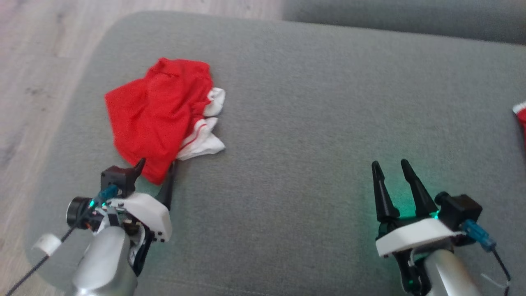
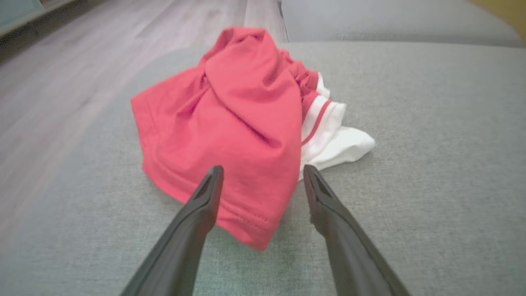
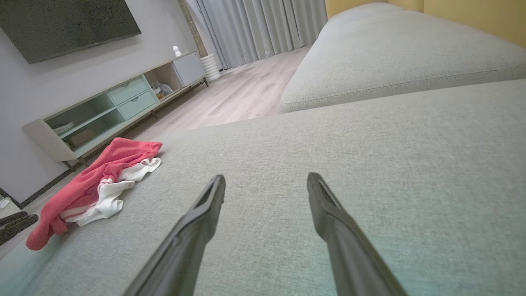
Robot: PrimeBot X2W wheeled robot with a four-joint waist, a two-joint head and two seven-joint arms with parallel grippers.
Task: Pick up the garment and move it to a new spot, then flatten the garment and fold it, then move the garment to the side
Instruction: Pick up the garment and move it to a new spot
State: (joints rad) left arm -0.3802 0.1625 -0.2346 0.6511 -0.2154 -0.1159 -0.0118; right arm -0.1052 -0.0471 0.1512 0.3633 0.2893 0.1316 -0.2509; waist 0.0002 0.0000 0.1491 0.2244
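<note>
Red-and-white garment (image 1: 160, 111) lies crumpled far left on the cushion (image 1: 308, 123) — your left gripper (image 1: 157, 164), jaws apart, straddles its near hem. Push lower, catch several layers, then close; right gripper (image 1: 390, 164) hangs spread, well apart.

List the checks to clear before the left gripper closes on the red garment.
1. The left gripper is open: ok, jaws spread wide.
2. Near corner of the garment between the jaws: ok, its red hem lies there.
3. Low enough to pinch cloth: cannot tell.
4. The right gripper clear of the garment: ok, open over the bare cushion.
5. Room for a new spot: ok, the cushion's middle is bare.
6. The second red cloth out of the way: ok, far right.
</note>
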